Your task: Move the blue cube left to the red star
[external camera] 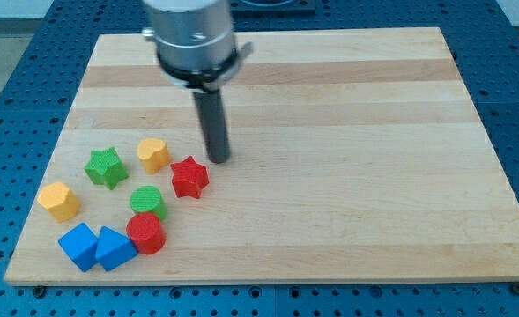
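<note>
Wooden board (329,176) unlabelled; my tip (218,159), no hand, just above-right of red star (189,177).

Light wooden board (347,176) on a blue pegboard bench (515,53). My tip (218,159) rests on the board; all blocks lie toward the view's left and bottom of it. Red star (189,177) just beside tip, orange block (153,154) next, green star (106,167) farther. Below: green cylinder (147,202), red cylinder (144,233). Farthest: second orange block (58,201), blue cube (78,246), blue block (114,247), the two blues touching.
</note>
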